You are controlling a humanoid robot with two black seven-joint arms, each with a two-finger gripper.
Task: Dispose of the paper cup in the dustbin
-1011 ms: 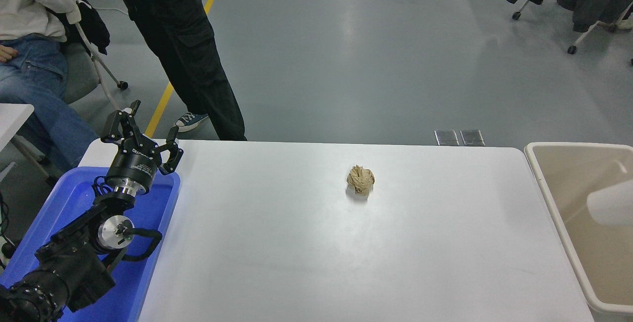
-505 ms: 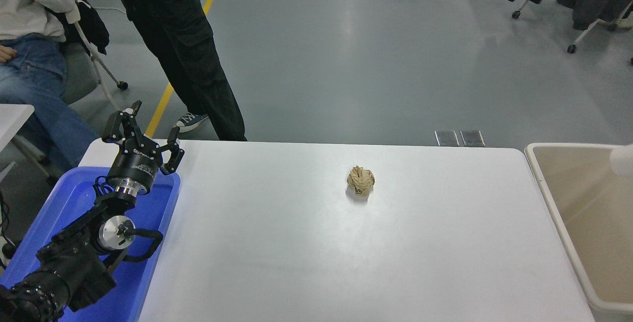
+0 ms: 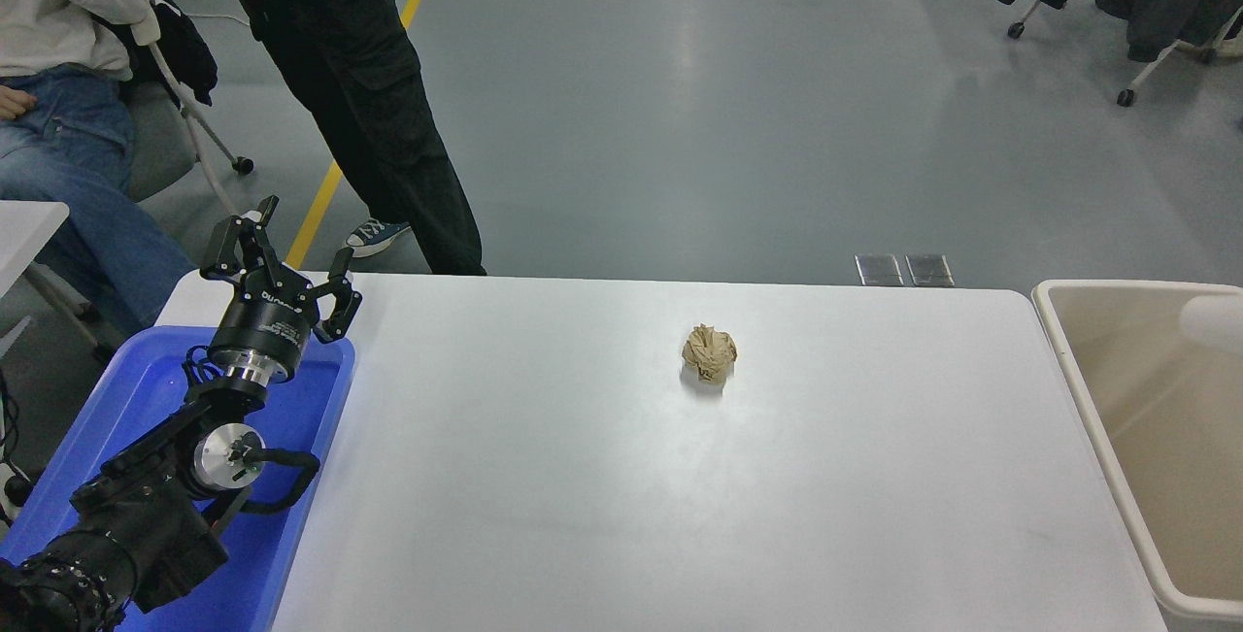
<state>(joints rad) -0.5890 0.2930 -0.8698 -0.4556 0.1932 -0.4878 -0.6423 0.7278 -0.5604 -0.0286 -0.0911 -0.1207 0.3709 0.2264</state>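
Note:
The paper cup (image 3: 1214, 321) shows as a blurred white shape at the right edge, within the outline of the beige dustbin (image 3: 1061, 346), near its far wall. The blur hides whether it is still or moves. My right gripper, out of view, holds it. The dustbin stands against the table's right end and is partly cut off by the picture's edge. My left gripper (image 3: 286, 244) is parked at the lower left, open and empty, above the far end of a blue tray. My right arm is out of view.
A crumpled brown paper ball (image 3: 709, 352) lies on the white table (image 3: 583, 477) right of centre. The blue tray (image 3: 311, 399) sits at the table's left end. One person stands and another sits beyond the far left corner.
The white cup shape has shifted inside the dustbin's outline: from lower in the bin earlier to near its far wall at the right edge. The left arm has not moved.

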